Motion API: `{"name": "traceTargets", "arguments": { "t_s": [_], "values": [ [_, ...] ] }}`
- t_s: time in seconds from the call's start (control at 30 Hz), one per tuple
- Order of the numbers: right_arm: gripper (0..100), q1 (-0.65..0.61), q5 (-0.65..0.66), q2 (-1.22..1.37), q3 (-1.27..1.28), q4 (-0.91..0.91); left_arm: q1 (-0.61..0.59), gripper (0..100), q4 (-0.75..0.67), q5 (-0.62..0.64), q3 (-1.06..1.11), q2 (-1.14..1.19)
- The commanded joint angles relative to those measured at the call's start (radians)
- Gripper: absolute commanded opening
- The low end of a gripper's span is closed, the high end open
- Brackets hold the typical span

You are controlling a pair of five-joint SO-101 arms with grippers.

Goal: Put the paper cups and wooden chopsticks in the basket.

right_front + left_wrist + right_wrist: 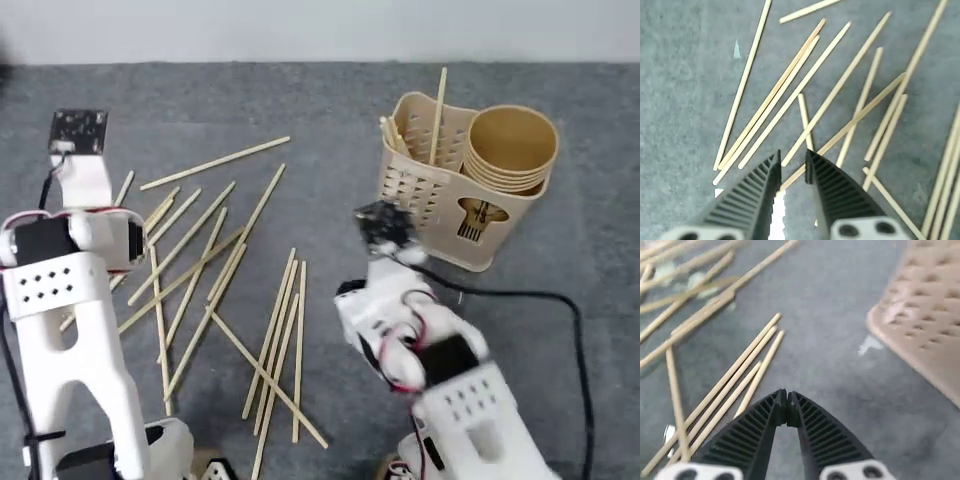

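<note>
a grey, felt-like surface (330,110) covers the table, with a pale wall (320,30) behind it. many wooden chopsticks (200,250) lie scattered on it. the basket (420,195) stands at the far right and holds the stacked paper cups (512,145) and a few sticks. the left gripper (792,159) hangs slightly apart over the sticks. the right gripper (786,399) is pressed together and empty, near the basket.

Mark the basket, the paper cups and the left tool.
basket (415,195): high view, perforated front wall.
paper cups (512,140): high view, inside of the top cup.
left tool (792,156): left wrist view, midway between its tips.
</note>
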Motion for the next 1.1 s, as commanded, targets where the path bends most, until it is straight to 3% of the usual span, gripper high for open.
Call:
{"name": "traceTargets", "arguments": {
  "t_s": [0.0,0.1,0.23,0.33,0.67,1.07],
  "values": [
    [1.0,-0.059,-0.012,0.182,-0.118,0.010,-0.025,7,-0.084,-0.006,0.056,-0.037],
    [5.3,-0.101,-0.058,0.318,-0.201,0.047,-0.051,7,-0.133,-0.006,0.105,-0.037],
    [23.2,-0.145,-0.160,0.496,-0.376,0.177,-0.068,7,-0.153,0.021,0.133,-0.037],
    [30.2,-0.189,-0.201,0.634,-0.516,0.259,-0.068,7,-0.169,0.064,0.156,-0.037],
    [30.3,-0.278,-0.270,1.026,-0.891,0.351,-0.068,7,-0.252,0.123,0.249,-0.037],
    [30.3,-0.328,-0.311,1.336,-1.082,0.341,-0.068,7,-0.264,0.163,0.266,-0.037]
  ]
}}
